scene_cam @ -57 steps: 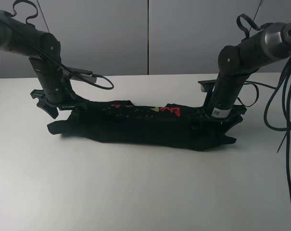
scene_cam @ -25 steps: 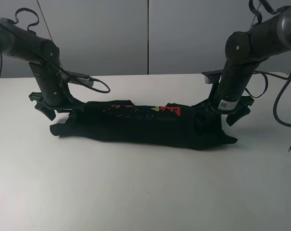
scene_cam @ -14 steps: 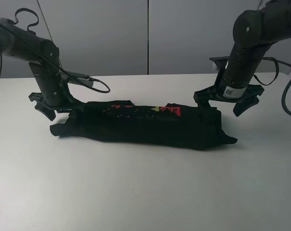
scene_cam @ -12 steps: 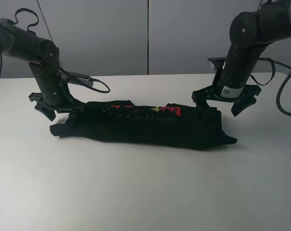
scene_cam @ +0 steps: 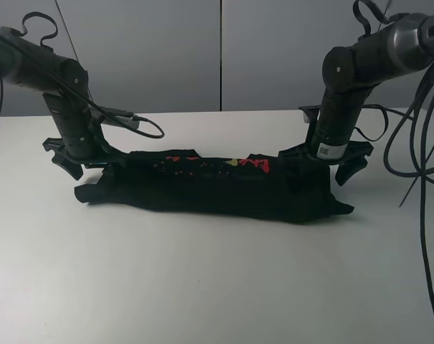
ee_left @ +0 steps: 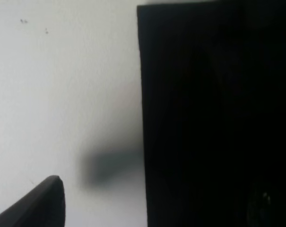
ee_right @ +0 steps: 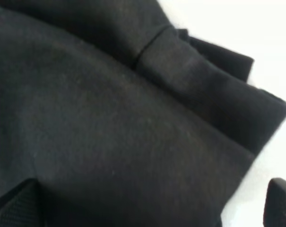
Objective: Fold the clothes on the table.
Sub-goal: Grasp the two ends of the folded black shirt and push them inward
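Right pincer (scene_cam: 317, 169) lowered back over shirt (scene_cam: 202, 190) end (left pincer (scene_cam: 84, 163) unmoved); both spread wide.

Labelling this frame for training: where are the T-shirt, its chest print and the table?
T-shirt (scene_cam: 224, 193): exterior high view, middle of the black cloth.
chest print (scene_cam: 256, 165): exterior high view, red characters.
table (scene_cam: 202, 287): exterior high view, bare top before the shirt.

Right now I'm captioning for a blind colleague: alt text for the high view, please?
A black shirt, folded into a long band, lies across a white table. The open left tool is at its left end, the open right tool over its right end; red and yellow print shows on top.
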Robot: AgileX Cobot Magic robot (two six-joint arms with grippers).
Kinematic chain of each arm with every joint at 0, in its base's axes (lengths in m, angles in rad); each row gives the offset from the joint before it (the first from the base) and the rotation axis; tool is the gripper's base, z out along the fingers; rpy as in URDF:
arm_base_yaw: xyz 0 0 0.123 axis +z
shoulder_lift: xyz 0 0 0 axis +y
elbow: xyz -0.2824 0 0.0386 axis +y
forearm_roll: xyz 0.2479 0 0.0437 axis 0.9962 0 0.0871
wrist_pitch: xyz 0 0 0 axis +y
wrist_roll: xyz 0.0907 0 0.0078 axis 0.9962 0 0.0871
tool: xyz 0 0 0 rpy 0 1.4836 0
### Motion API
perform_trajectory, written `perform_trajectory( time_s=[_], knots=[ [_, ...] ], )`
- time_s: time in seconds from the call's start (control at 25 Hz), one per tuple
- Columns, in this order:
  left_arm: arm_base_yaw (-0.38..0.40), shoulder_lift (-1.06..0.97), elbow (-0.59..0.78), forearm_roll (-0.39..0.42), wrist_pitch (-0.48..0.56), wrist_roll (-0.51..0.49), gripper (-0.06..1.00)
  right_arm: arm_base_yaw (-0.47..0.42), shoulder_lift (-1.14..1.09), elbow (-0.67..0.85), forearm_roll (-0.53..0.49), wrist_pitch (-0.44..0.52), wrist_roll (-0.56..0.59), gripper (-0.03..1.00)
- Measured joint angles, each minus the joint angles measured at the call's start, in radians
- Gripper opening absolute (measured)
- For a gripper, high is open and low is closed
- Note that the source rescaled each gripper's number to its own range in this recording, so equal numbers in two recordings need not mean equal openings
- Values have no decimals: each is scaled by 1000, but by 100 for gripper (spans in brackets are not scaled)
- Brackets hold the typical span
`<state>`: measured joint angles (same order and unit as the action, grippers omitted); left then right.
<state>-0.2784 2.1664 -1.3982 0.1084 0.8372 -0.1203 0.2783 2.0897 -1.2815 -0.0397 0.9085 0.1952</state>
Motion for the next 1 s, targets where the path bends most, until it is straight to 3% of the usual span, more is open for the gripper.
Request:
perform_trajectory(
  time_s=[0.48, 0.56, 0.76, 1.0],
  knots=[
    [0, 0, 0, -2, 0, 14, 99, 0, 39, -2, 7, -19, 0, 97],
    [0, 0, 0, -2, 0, 14, 99, 0, 42, -2, 17, -29, 0, 87],
    [0, 0, 0, -9, 0, 14, 99, 0, 43, -2, 60, -61, -30, 50],
    [0, 0, 0, -25, 0, 18, 99, 0, 45, -7, 83, -74, -77, 12]
  ],
)
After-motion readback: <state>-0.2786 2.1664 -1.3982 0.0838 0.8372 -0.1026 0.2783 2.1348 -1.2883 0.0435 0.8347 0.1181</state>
